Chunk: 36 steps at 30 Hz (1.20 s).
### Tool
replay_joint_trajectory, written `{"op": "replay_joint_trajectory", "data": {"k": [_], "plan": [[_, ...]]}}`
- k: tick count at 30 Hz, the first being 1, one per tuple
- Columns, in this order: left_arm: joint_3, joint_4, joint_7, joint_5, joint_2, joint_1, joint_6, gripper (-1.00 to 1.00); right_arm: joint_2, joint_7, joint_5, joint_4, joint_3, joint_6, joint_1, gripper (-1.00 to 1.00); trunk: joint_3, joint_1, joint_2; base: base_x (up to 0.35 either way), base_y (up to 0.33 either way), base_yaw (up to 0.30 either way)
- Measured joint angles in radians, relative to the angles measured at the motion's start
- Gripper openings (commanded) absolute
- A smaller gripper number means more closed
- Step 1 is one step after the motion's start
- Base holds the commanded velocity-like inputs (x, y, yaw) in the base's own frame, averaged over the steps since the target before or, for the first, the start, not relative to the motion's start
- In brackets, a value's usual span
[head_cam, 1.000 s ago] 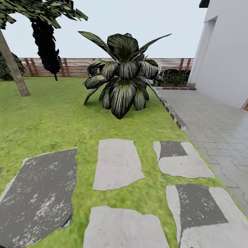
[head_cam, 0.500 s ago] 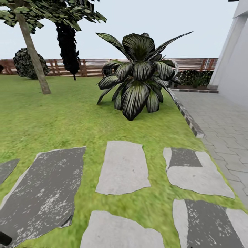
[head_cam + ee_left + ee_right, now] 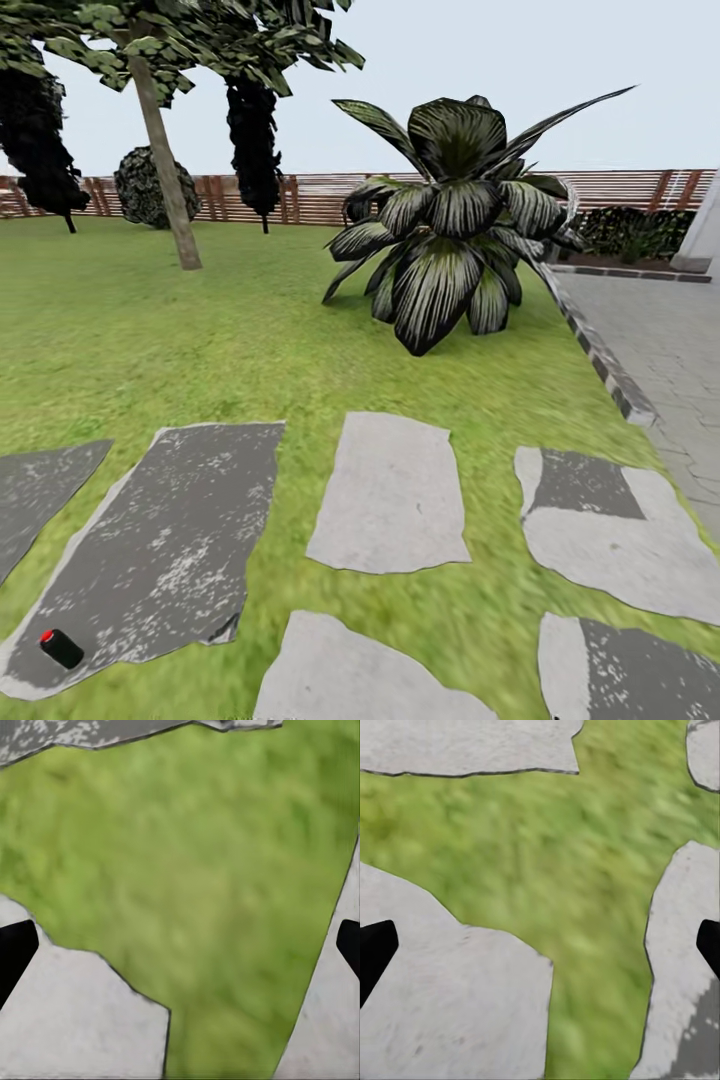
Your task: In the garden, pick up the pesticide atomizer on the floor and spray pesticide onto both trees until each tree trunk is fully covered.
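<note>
I see the pesticide atomizer, a small dark cylinder with a red cap, standing on a mottled grey stepping stone at my near left. A leaning grey-brown tree trunk rises far across the blurry lawn. Left gripper and right gripper hang spread wide over grass, holding nothing.

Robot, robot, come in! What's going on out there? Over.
Both jaws open, empty, over grass and stepping stones. Small black canister with red cap, maybe the atomizer, standing on dark stone slab. Grey-brown tree trunk ahead across the lawn. Nothing between.
</note>
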Motion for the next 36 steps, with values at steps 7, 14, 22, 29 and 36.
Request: {"op": "replay_joint_trajectory", "data": {"k": [7, 14, 22, 29, 36], "plan": [[0.002, 0.0, 0.0, 0.001, 0.0, 0.0, 0.001, 1.0, 0.001, 0.0, 0.0, 0.0, 0.0, 0.0, 0.0, 1.0, 0.003, 0.0, 0.0, 0.0, 0.0, 0.277], [0.004, -0.001, 0.0, 0.003, 0.001, 0.0, 0.0, 1.0, 0.001, 0.0, 0.0, 0.0, 0.0, 0.0, 0.0, 1.0, 0.006, 0.0, 0.0, 0.0, 0.0, 0.277], [0.002, -0.006, 0.0, 0.001, 0.0, 0.0, 0.0, 1.0, 0.001, 0.0, 0.0, 0.0, 0.0, 0.0, 0.0, 1.0, 0.009, 0.0, 0.0, 0.0, 0.0, 0.277], [0.004, -0.01, 0.004, 0.001, -0.001, 0.0, 0.001, 1.0, 0.001, 0.0, 0.0, 0.0, 0.0, 0.0, 0.0, 1.0, 0.012, 0.0, 0.0, 0.098, -0.051, 0.277], [0.005, -0.009, 0.009, 0.001, 0.0, 0.0, 0.002, 1.0, 0.001, 0.0, 0.0, 0.0, 0.0, 0.0, 0.0, 1.0, 0.015, -0.001, 0.0, 0.239, -0.192, 0.277]]}}
